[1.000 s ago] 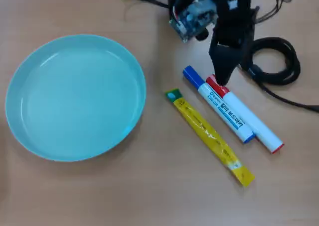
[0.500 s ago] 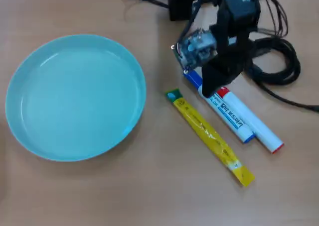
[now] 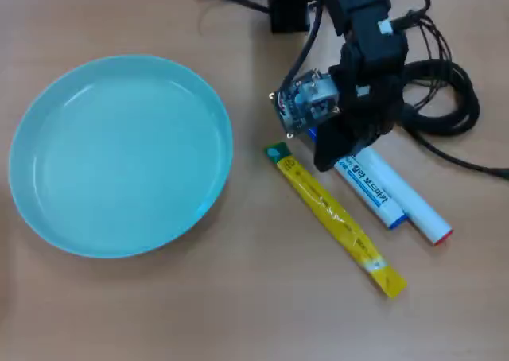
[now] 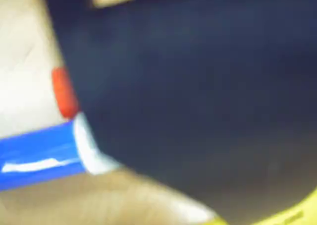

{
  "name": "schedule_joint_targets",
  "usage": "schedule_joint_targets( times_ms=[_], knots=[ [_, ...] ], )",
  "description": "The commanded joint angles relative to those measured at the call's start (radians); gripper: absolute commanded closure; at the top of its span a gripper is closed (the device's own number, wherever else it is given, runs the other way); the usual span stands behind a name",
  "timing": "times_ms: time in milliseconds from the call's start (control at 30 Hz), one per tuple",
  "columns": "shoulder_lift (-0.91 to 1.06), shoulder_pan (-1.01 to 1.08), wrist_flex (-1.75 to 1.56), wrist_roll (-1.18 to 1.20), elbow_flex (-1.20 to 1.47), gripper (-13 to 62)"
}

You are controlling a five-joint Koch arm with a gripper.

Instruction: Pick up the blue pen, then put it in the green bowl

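On the left of the overhead view lies the green bowl (image 3: 119, 154), a wide and shallow dish of pale turquoise, smooth and glossy, most likely hard plastic or glazed ware. It is empty, and its low rim should let a pen drop in easily. It stands on a wooden-looking counter (image 3: 238, 313) with a matt, light brown surface.

To the right of it lies a yellow sachet stick (image 3: 338, 218), flat, thin and soft, placed diagonally. Next is the blue pen (image 3: 368, 188), a thick, stiff cylinder with a white barrel, blue print and a blue end. It lies flat on the counter, touching a red-capped marker (image 3: 413, 210) along its side. I judge it light and rigid but slippery and ready to roll, so the hold should go across the barrel near the cap.

The gripper (image 3: 326, 158) is low over the cap end of both markers and hides it. The wrist view is blurred, showing the blue cap (image 4: 37, 155) close by. Whether the fingers are spread or clenched I cannot tell.
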Motion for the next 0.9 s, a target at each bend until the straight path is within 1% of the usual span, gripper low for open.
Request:
schedule_joint_targets(
  times_ms=[0, 433, 867],
  knots=[
    [-0.002, 0.011, -0.049, 0.009, -0.1, 10.8],
    [-0.094, 0.025, -0.114, 0.011, -0.092, 10.8],
    [-0.12, 0.009, -0.114, 0.058, -0.041, 10.9]
  ],
)
